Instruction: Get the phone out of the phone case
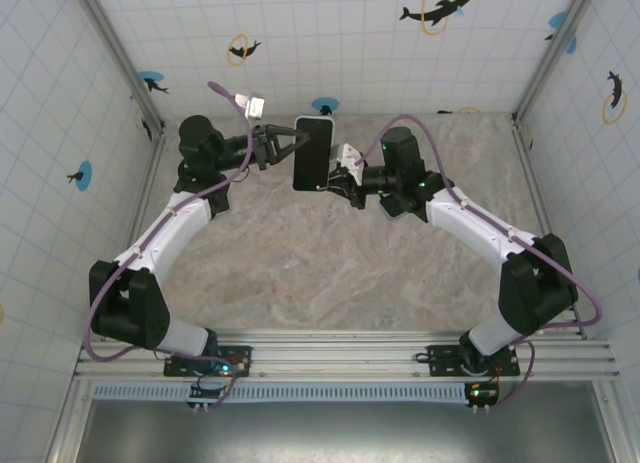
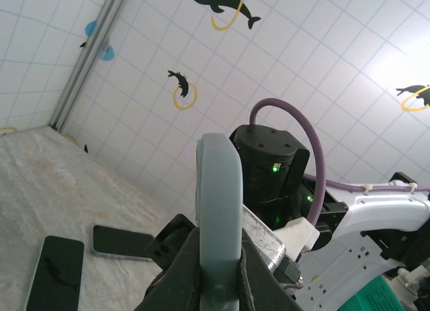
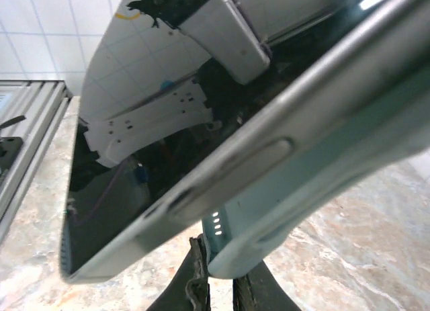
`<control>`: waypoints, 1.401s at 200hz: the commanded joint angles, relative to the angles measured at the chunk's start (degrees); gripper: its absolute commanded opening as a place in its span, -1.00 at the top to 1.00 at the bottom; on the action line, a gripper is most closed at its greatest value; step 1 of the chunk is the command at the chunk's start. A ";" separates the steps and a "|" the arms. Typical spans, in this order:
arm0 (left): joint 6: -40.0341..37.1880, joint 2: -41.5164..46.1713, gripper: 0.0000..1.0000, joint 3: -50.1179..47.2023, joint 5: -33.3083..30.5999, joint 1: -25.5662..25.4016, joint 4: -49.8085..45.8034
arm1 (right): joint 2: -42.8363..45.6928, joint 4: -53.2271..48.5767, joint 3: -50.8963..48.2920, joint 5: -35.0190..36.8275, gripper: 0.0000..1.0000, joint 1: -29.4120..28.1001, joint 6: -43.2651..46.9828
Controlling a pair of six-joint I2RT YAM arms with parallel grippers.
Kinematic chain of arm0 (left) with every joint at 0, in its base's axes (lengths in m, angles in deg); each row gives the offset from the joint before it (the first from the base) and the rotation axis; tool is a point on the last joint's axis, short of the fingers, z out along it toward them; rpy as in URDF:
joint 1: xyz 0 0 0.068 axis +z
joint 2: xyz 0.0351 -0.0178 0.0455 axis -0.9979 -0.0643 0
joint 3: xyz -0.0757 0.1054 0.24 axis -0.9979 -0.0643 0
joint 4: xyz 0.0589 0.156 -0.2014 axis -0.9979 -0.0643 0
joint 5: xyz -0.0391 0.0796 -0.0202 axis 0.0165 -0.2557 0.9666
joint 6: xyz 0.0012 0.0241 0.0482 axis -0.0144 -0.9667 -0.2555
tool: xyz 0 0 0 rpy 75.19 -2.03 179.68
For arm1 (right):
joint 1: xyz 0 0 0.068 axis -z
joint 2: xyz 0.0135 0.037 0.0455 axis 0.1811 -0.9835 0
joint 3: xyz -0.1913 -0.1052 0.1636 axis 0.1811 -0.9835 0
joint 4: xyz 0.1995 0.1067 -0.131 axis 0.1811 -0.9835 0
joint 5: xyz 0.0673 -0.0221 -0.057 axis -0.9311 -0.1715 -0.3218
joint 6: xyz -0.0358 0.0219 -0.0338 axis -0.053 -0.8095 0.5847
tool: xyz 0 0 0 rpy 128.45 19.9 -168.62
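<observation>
Both arms meet above the middle of the counter (image 1: 330,273), close to its far edge, and hold the phone (image 1: 313,151) between them in the air, clear of the marbled surface. In the top view its dark screen faces up, with one short end toward the far edge. The left hand (image 1: 290,143) comes in from the left and is clamped on the long left side. In the left wrist view its dark fingers (image 2: 190,271) are closed tight on the pale grey-blue phone case (image 2: 218,190), seen edge-on and standing upright. The right hand (image 1: 333,181) reaches in from the right at the near end of the phone. In the right wrist view its fingers (image 3: 199,284) are pinched shut on a corner of the pale case. There the silver frame and a side button run along just above the case rim, though I cannot tell how far the two have separated. Two other dark phones (image 2: 57,271) lie flat on the counter, just beside each other.
</observation>
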 commanded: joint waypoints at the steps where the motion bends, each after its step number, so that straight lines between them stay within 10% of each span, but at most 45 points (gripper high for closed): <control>1: 3.36 1.33 1.00 -1.04 3.78 -1.79 -0.42 | 1.41 7.49 3.94 4.65 0.91 0.12 1.28; 140: 5.27 -0.48 1.00 0.01 -7.25 -1.71 2.39 | 2.42 35.54 -6.79 -12.91 0.28 2.78 -35.62; 219: 23.05 0.38 1.00 -7.24 -26.51 -2.90 12.72 | -2.48 65.29 -14.22 -3.24 0.24 -0.66 -79.75; 280: 25.44 -0.82 1.00 -8.83 -29.03 -3.11 13.31 | -4.94 73.35 -17.21 5.38 0.40 -2.77 -91.51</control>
